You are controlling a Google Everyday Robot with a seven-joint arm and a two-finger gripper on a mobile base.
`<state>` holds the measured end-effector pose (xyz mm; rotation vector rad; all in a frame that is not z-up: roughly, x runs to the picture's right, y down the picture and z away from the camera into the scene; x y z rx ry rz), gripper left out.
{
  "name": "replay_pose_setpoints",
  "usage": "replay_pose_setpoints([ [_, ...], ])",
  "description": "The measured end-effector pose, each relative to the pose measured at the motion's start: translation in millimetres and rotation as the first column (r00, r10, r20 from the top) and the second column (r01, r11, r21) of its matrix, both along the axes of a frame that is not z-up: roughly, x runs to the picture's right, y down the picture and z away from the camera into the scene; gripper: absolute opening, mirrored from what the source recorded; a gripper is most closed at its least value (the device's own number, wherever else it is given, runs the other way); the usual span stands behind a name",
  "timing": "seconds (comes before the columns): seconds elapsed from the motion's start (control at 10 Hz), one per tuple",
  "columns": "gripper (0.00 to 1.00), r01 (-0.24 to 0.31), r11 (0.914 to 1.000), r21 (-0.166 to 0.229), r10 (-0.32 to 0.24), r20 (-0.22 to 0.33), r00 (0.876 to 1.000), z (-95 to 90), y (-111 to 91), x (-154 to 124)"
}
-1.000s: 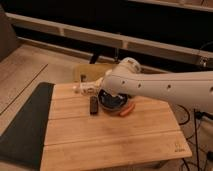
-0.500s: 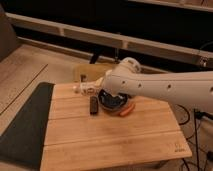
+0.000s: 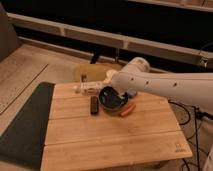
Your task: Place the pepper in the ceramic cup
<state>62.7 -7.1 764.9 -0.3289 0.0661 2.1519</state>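
The slim orange-red pepper (image 3: 127,110) lies on the wooden table (image 3: 115,137), just right of the wide dark bowl (image 3: 111,98). A small pale cream cup (image 3: 109,75) shows at the table's back edge, partly hidden by my white arm (image 3: 165,87). The arm reaches in from the right and bends down over the bowl. My gripper (image 3: 116,93) is well above the bowl's far rim, up and to the left of the pepper and in front of the cup. The arm covers most of it.
A black remote-like bar (image 3: 94,104) lies left of the bowl. A whitish bottle-like object (image 3: 87,88) lies behind it. A tan seat (image 3: 92,71) stands behind the table. A dark mat (image 3: 25,125) lies left of the table. Cables hang at the right (image 3: 200,117).
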Motion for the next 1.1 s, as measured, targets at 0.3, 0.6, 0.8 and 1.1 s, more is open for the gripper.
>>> replay_pose_setpoints([
  [0.3, 0.65, 0.001, 1.0000, -0.002, -0.001, 0.010, 1.000, -0.6, -0.1, -6.9],
  [0.6, 0.65, 0.001, 1.0000, 0.000, -0.001, 0.006, 1.000, -0.4, -0.7, -4.9],
  [0.8, 0.65, 0.002, 1.0000, -0.001, -0.002, 0.007, 1.000, -0.2, -0.4, -5.2],
  [1.1, 0.65, 0.000, 1.0000, -0.002, 0.000, 0.009, 1.000, 0.7, -1.7, -6.3],
])
